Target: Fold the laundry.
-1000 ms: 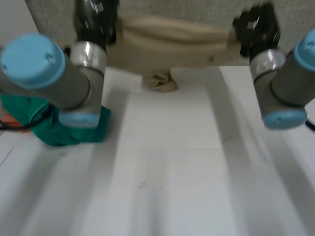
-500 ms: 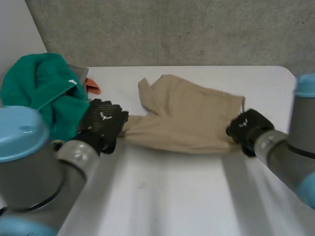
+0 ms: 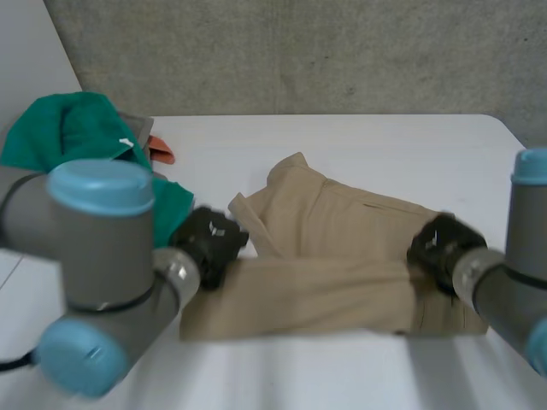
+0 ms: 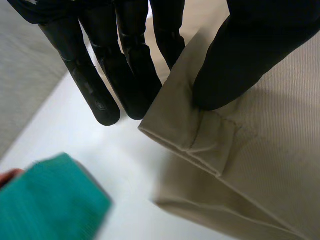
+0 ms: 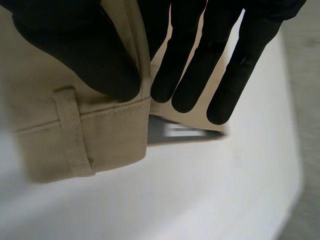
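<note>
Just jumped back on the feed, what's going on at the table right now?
Both hands have hold of the beige fabric garment spread on the white table. The left hand pinches one end between thumb and fingers. The right hand pinches the opposite end, beside a belt loop. A crumpled green cloth sits at the table's left edge.

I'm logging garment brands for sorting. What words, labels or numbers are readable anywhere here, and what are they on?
No text here can be read.
On the green cloth, a white tag: too small to read.
Beneath the beige trousers, close to the right hand, what looks like a grey-and-white label: blurred, unreadable.
</note>
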`<state>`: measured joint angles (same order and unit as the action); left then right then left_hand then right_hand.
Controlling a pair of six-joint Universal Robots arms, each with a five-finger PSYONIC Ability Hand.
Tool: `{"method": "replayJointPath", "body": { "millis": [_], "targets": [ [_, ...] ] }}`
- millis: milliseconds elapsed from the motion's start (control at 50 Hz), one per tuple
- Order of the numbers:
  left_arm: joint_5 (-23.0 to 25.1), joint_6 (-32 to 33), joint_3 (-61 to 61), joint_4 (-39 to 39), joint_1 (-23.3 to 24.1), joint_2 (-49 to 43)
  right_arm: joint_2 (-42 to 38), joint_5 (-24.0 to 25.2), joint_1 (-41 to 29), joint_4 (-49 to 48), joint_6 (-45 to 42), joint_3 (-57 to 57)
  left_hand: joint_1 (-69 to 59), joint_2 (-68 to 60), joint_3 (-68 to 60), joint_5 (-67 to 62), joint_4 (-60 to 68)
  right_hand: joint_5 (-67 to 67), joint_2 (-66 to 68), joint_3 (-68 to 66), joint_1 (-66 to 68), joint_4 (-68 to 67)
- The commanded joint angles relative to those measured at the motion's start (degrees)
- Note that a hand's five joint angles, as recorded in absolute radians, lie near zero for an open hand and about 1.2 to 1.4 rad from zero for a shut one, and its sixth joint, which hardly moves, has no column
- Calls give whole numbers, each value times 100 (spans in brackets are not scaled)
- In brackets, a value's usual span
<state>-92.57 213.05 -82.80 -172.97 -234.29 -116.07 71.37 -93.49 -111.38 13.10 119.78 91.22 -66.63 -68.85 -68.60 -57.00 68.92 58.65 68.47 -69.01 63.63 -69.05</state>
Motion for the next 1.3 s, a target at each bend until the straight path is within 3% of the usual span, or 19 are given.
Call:
{"method": "replayJointPath", "body": {
  "millis": [20,80,120,140,180,200,440,620,760,900,1120,1200,1300],
  "targets": [
    [-534,806,2448,-1138,-55,-1039,-668,-398,-15,-1378,19,-1851,-1337,-1115,-1140,-1300,1108,1135,1153,-1099,1637,-1095],
    [-482,1290,3041,-2132,-64,-1023,-738,-337,-15,-2519,115,-2669,-1337,-1115,-1140,-1300,1108,1135,1153,-1099,1637,-1095],
    [-228,1783,3384,-3388,-117,-935,-721,-267,-33,-3318,246,-2916,-1337,-1115,-1140,-1300,1108,1135,1153,-1099,1637,-1095],
    [-157,1889,3481,-3793,-187,-874,-686,-110,-50,-4166,412,-2978,-1337,-1115,-1140,-1300,1108,1135,1153,-1099,1637,-1095],
    [115,1933,3587,-4741,-293,-760,-633,40,-41,-4883,519,-2978,-1337,-1115,-1140,-1300,1108,1135,1153,-1099,1637,-1095],
    [160,1925,3578,-4851,-310,-715,-607,102,-50,-5157,563,-2970,-1337,-1115,-1140,-1300,1108,1135,1153,-1099,1637,-1095],
    [125,1600,2692,-4122,-398,-706,-826,226,-191,-5001,976,-2671,-1337,-1115,-1140,-1300,1108,1135,1153,-1099,1637,-1095],
    [64,1468,1216,-4052,-337,-741,-1739,296,-200,-4334,1029,-2161,-1337,-1115,-1140,-1300,1108,1135,1153,-1099,1637,-1095],
    [-612,1345,90,-3850,-153,-733,-2013,287,-147,-3596,994,-1661,-1337,-1115,-1140,-1300,1108,1135,1153,-1099,1637,-1095],
    [-798,871,-1052,-2797,-47,338,-1277,252,-147,-2193,950,-845,-1337,-1115,-1140,-1300,1108,1135,1153,-1099,1637,-1095],
    [-789,290,-2125,375,419,1710,262,278,-103,507,609,939,-1337,-1115,-1140,-1300,1108,1135,1153,-1099,1637,-1095],
    [-632,19,-2398,1482,944,1851,641,235,-86,773,116,1547,-1337,-1115,-1140,-1300,1108,1135,1153,-1099,1637,-1095],
    [-490,-62,-2469,1810,1526,1922,1194,208,46,861,-148,1987,-1337,-1115,-1140,-1300,1108,1135,1153,-1099,1637,-1095]
  ]
}}
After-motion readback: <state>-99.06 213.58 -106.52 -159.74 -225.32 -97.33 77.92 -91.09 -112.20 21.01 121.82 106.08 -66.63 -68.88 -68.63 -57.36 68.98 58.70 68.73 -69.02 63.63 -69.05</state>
